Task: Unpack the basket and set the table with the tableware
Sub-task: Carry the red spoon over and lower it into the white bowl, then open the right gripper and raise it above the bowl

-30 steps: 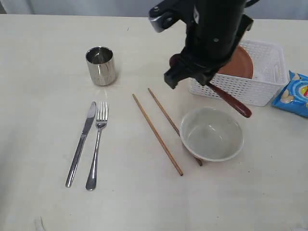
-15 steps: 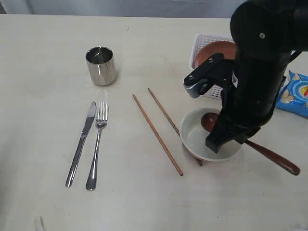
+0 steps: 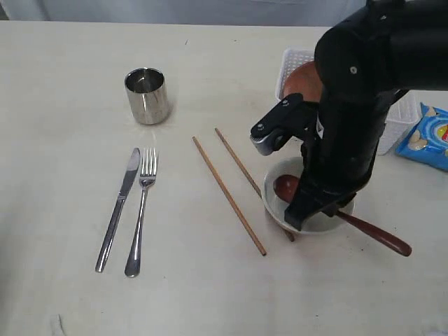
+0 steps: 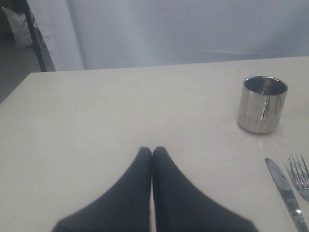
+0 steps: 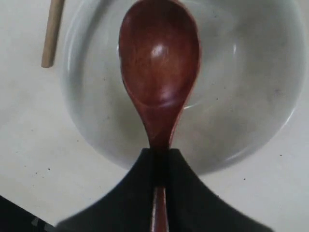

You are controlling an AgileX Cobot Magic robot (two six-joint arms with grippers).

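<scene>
My right gripper (image 5: 161, 151) is shut on the neck of the reddish-brown wooden spoon (image 5: 159, 63). The spoon's head (image 3: 285, 186) hangs inside the off-white bowl (image 3: 274, 197), and its handle (image 3: 381, 238) sticks out over the table (image 3: 70, 84). The right arm (image 3: 350, 119) hides most of the bowl and part of the white basket (image 3: 399, 119), where a brown plate (image 3: 301, 80) leans. Two wooden chopsticks (image 3: 228, 194) lie left of the bowl. The steel cup (image 3: 146, 95), knife (image 3: 119, 207) and fork (image 3: 142, 210) lie further left. My left gripper (image 4: 152, 151) is shut and empty, held well above bare table near the cup (image 4: 262, 104).
A blue chip bag (image 3: 428, 136) lies at the right edge beside the basket. A pale curtain (image 4: 169, 29) hangs behind the table's far edge. The knife's tip (image 4: 285, 191) and the fork's tines (image 4: 300, 173) show in the left wrist view.
The right arm carried the spoon from beside the basket down to the bowl, then shifted it left so the head sits deeper in the bowl. The left gripper stayed still.
</scene>
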